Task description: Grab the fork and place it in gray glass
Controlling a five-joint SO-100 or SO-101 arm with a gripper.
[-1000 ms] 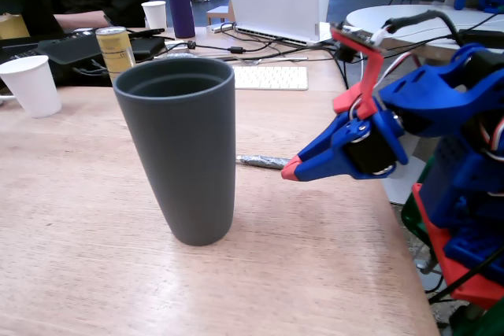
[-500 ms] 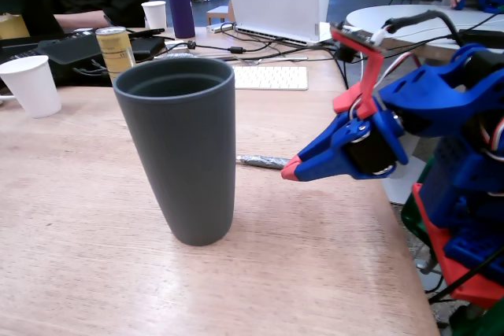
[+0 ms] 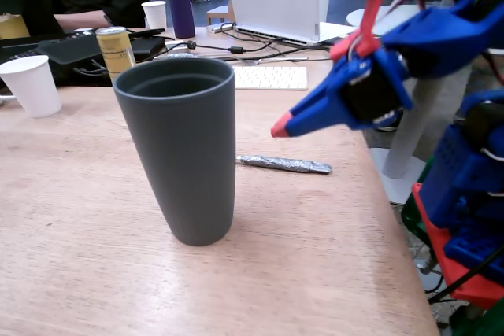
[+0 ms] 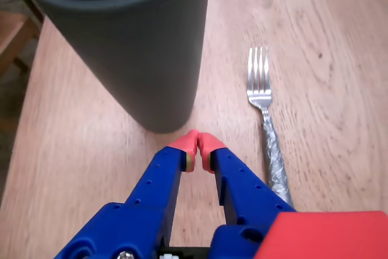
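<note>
The gray glass (image 3: 183,147) stands upright on the wooden table, a tall dark gray tumbler; it fills the upper left of the wrist view (image 4: 130,40). The fork (image 3: 285,164) lies flat on the table to the right of the glass, its handle wrapped in crinkled foil; in the wrist view (image 4: 267,125) its tines point away from me. My blue gripper with red tips (image 3: 281,127) hovers above the table to the right of the glass, over the fork. In the wrist view the gripper (image 4: 197,145) is shut and empty, left of the fork's handle.
At the back of the table stand a white paper cup (image 3: 31,84), a yellow can (image 3: 116,49), a purple bottle (image 3: 180,1), another paper cup (image 3: 155,15), a white keyboard (image 3: 270,77) and black cables. The table edge (image 3: 394,218) runs on the right.
</note>
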